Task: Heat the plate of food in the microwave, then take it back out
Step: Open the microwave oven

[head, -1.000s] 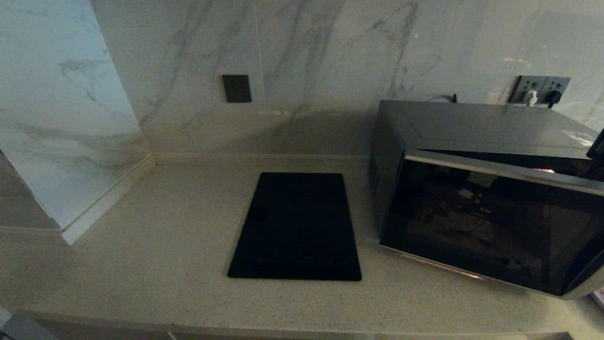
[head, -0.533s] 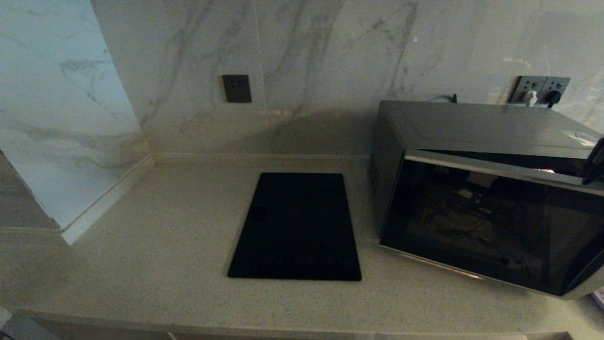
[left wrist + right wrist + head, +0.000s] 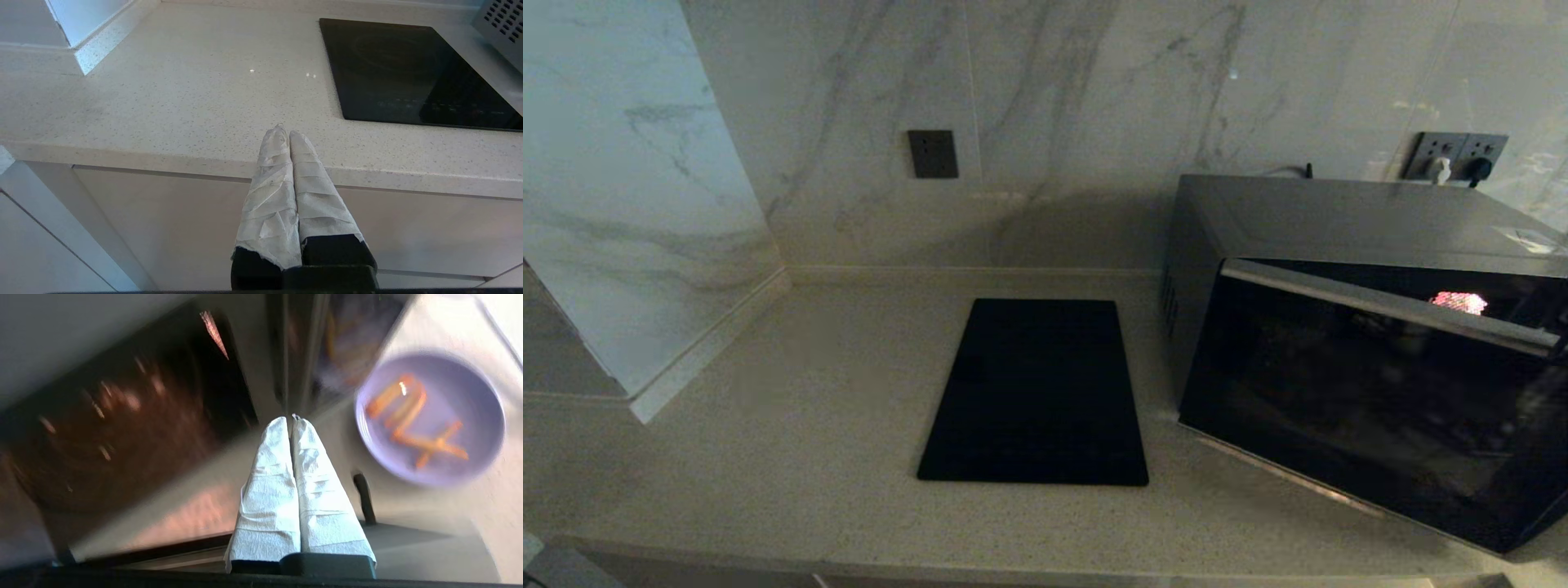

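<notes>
The silver-grey microwave [image 3: 1339,220] stands on the right of the counter with its black glass door [image 3: 1372,408] swung partly open. In the right wrist view the lilac plate of food [image 3: 429,420], holding orange sticks, lies on the pale counter beside the microwave [image 3: 122,416]. My right gripper [image 3: 291,418] is shut and empty, its wrapped fingertips close to the door's edge, apart from the plate. It does not show in the head view. My left gripper [image 3: 284,131] is shut and empty, parked low at the counter's front edge.
A flat black slab [image 3: 1037,392] lies in the counter's middle, left of the microwave. Marble wall runs behind, with a dark switch plate [image 3: 933,153] and sockets [image 3: 1458,155] above the microwave. A wall corner juts out at the left.
The microwave door has swung further open toward the front. The dark piece of my right arm at the head view's right edge has gone out of view.
</notes>
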{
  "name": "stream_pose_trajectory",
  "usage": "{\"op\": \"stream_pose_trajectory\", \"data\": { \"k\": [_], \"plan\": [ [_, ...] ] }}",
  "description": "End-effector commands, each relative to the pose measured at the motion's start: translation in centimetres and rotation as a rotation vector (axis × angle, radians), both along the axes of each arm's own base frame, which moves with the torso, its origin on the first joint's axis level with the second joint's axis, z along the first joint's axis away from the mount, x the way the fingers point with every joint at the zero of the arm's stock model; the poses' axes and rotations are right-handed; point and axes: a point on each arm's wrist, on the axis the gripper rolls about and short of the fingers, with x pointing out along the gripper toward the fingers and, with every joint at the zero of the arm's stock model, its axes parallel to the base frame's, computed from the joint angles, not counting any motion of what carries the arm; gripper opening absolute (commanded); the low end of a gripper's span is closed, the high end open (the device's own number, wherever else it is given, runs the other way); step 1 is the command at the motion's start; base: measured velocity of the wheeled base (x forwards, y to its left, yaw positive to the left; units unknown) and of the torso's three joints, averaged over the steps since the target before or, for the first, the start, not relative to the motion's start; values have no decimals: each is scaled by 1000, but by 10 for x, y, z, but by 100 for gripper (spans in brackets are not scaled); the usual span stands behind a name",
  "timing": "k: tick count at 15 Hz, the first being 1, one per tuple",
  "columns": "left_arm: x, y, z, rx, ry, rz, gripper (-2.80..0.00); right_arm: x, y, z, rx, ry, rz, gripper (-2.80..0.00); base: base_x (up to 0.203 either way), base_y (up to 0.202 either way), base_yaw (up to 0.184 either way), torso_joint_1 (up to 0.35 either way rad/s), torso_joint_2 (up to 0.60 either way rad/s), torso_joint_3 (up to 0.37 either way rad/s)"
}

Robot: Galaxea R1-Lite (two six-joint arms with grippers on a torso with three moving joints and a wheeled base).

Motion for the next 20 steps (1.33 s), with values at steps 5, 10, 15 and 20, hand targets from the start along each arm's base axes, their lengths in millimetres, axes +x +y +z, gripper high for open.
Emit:
{"op": "stream_pose_trajectory", "data": {
  "k": [5,10,15,20],
  "plan": [
    [0,0,0,-1,0,1,-280,-29,28,9,49,22,73,-280,0,0,0,0,0,0],
    [0,0,0,-1,1,1,-280,-54,47,26,83,13,140,-280,0,0,0,0,0,0],
    [0,0,0,-1,0,1,-280,-84,64,37,153,39,189,-280,0,0,0,0,0,0],
    [0,0,0,-1,0,1,-280,-106,71,36,211,102,222,-280,0,0,0,0,0,0]
  ]
}}
